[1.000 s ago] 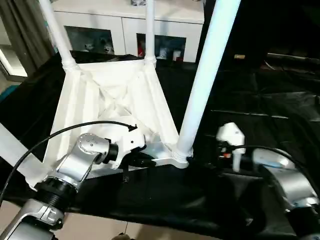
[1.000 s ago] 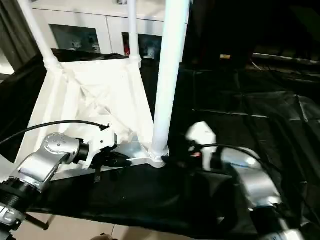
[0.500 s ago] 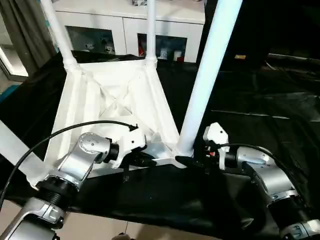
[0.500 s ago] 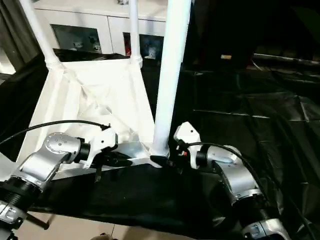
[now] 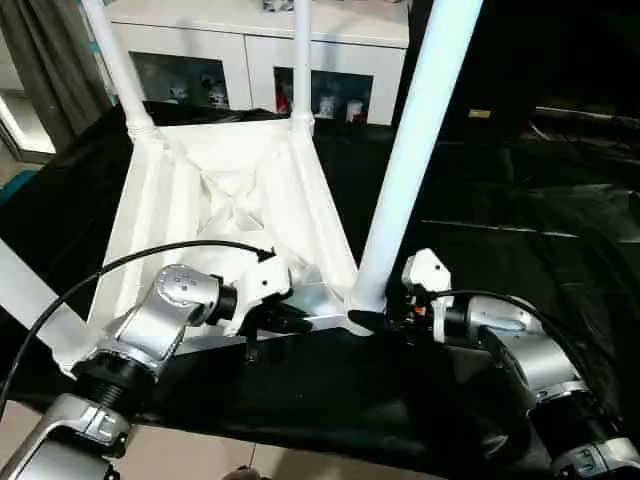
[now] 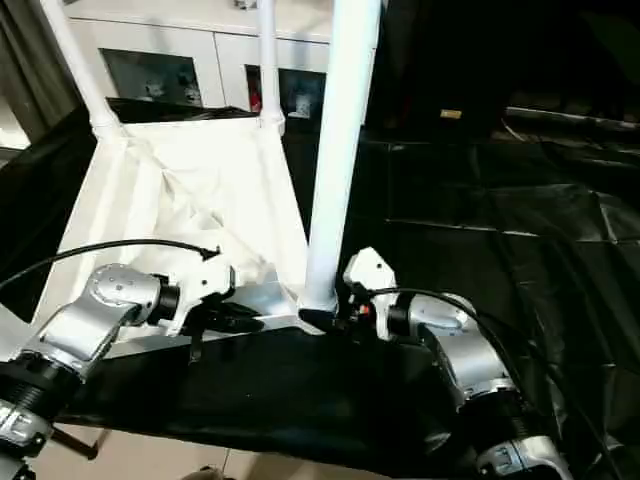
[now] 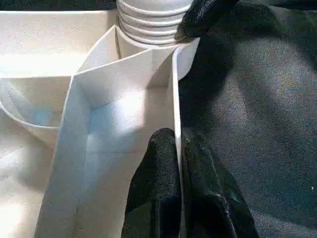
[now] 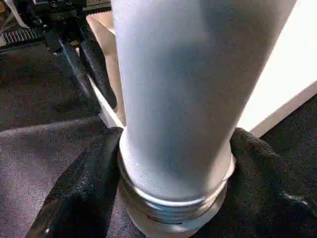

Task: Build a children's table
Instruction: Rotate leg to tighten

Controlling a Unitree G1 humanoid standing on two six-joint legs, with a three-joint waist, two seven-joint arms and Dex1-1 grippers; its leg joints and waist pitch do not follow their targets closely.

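Tabletop [image 5: 230,200] is handling light but flexy — your left gripper [image 7: 179,148] is pinching its rim, right gripper [image 8: 173,163] clamping the near leg [image 5: 415,150] low at its stiff threaded base.

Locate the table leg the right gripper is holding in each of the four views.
Left eye view: the near leg rises from the tabletop's near right corner, right gripper at its base.
Right eye view: same leg, centre.
Left wrist view: its ribbed base.
Right wrist view: the leg between two black fingers.
Shared landmark: the ribbed collar.
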